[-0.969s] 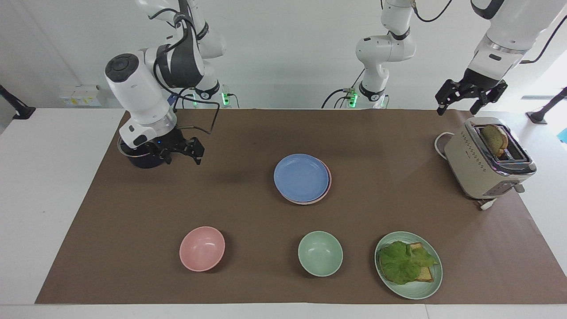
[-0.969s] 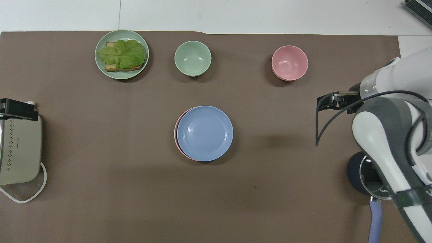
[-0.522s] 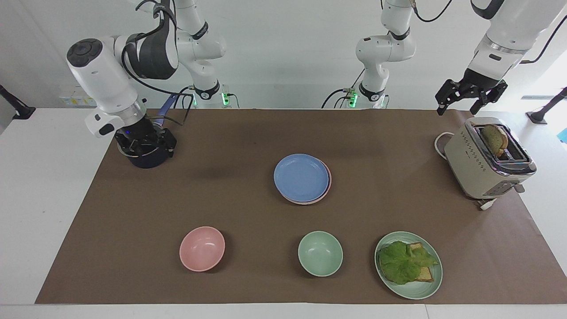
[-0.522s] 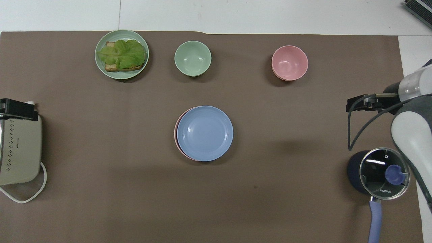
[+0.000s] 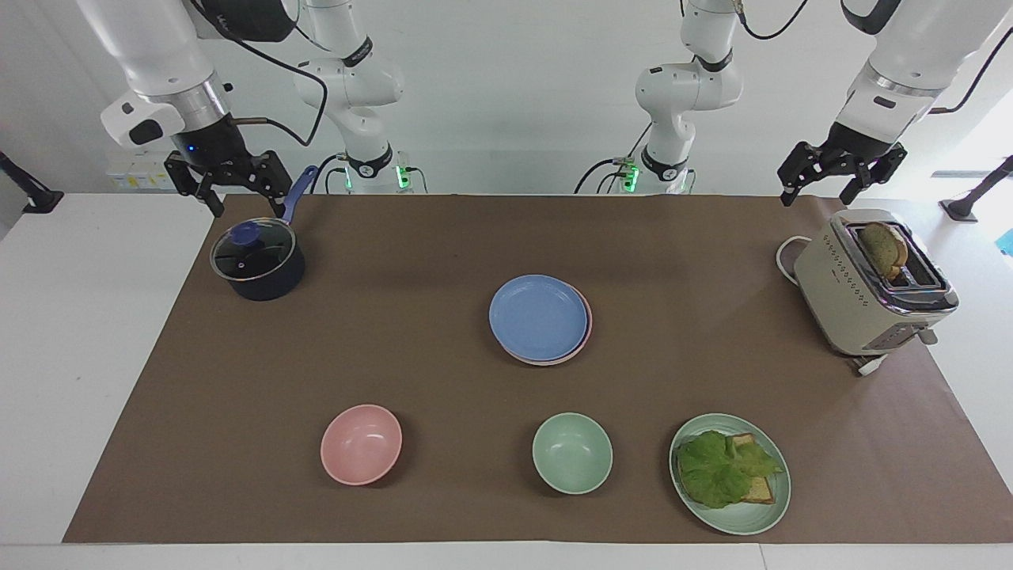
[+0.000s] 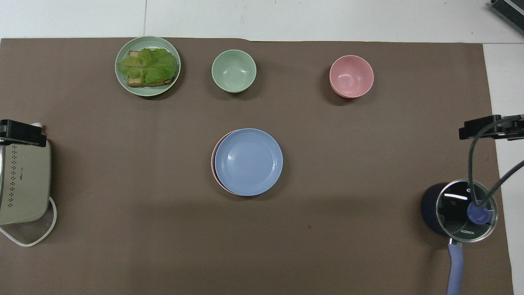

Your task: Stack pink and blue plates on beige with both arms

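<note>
The blue plate [image 5: 538,317] [image 6: 249,161] lies on top of the pink plate [image 5: 588,326] [image 6: 213,164] in the middle of the brown mat; only a thin edge of the pink one shows. The beige plate is hidden. My right gripper [image 5: 245,202] [image 6: 491,127] hangs open and holds nothing, up in the air over the mat's edge beside a dark pot. My left gripper [image 5: 817,194] [image 6: 22,133] waits open and holds nothing, over the toaster's end farthest from the robots.
A dark pot with a glass lid [image 5: 257,261] [image 6: 464,211] stands at the right arm's end. A toaster holding a bread slice [image 5: 870,285] stands at the left arm's end. Farthest from the robots stand a pink bowl [image 5: 361,444], a green bowl [image 5: 572,453] and a green plate with lettuce toast [image 5: 760,518].
My right arm has risen from low over the pot and moved out to the right, uncovering the pot. The plates and the left arm have not moved.
</note>
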Controlling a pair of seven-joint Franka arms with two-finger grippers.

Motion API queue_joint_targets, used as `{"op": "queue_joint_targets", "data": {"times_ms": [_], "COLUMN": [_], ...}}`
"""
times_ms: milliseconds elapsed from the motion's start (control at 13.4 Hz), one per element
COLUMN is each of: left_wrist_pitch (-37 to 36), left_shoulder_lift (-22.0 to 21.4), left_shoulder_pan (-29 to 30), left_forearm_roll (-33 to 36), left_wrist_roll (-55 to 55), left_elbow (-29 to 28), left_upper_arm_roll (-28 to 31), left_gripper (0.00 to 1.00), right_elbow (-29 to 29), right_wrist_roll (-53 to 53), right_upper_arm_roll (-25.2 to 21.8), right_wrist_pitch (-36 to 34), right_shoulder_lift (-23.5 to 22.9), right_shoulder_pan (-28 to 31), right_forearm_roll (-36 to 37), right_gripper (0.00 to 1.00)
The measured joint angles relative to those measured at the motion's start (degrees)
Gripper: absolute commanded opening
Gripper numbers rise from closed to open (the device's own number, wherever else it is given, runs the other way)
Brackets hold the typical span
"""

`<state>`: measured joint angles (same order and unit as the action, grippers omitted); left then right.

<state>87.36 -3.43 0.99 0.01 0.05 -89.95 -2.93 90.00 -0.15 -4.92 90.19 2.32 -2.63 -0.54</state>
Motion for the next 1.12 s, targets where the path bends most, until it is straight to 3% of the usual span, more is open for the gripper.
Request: {"op": "queue_joint_targets", "data": {"times_ms": [596, 1118], "left_wrist_pitch": [0.0, 0.0], "left_shoulder_lift": [0.0, 0.0], "left_shoulder_pan": [0.0, 0.0], "left_forearm_roll": [0.0, 0.0], "left_wrist_roll": [0.0, 0.0], "left_elbow": [0.0, 0.0], "left_upper_arm_roll": [0.0, 0.0], "left_gripper": [1.0, 1.0], "right_elbow": [-0.25, -2.3], "right_wrist_roll": [0.0, 0.0], "right_upper_arm_roll": [0.71, 0.88], "right_wrist_pitch": [-1.41, -7.83], "right_shoulder_lift": [0.63, 1.88], "right_shoulder_pan": [-0.05, -0.23], "right_forearm_roll": [1.92, 1.81], "right_gripper": [1.0, 1.0]}}
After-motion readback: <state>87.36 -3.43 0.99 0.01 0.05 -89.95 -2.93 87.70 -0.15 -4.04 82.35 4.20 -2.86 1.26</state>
